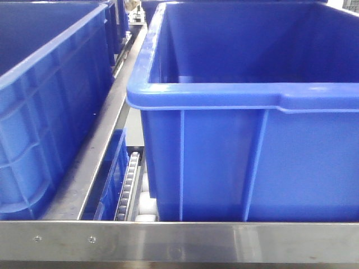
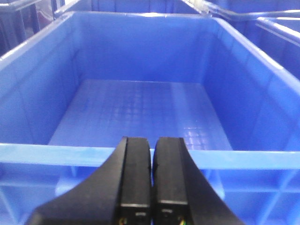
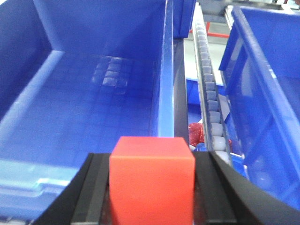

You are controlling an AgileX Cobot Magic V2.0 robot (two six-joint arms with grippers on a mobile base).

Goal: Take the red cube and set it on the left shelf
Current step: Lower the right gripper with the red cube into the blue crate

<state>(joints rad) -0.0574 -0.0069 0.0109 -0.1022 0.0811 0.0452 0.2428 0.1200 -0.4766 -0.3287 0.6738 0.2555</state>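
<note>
— Where's the red cube (image 3: pixel 152 180)?
— Clamped between the right jaws, above the near rim of a blue crate (image 3: pixel 165 70).
— What could spoil it?
— If it's let go here, it may clip that rim. It could also slip to the right of the jaws, into the gap by the roller track (image 3: pixel 209 101), and miss the left shelf (image 1: pixel 179 241).
— And the arms?
— The right one points forward and slightly down into the crate. The left jaws are together and empty, poised over a crate rim (image 2: pixel 70 154).
</note>
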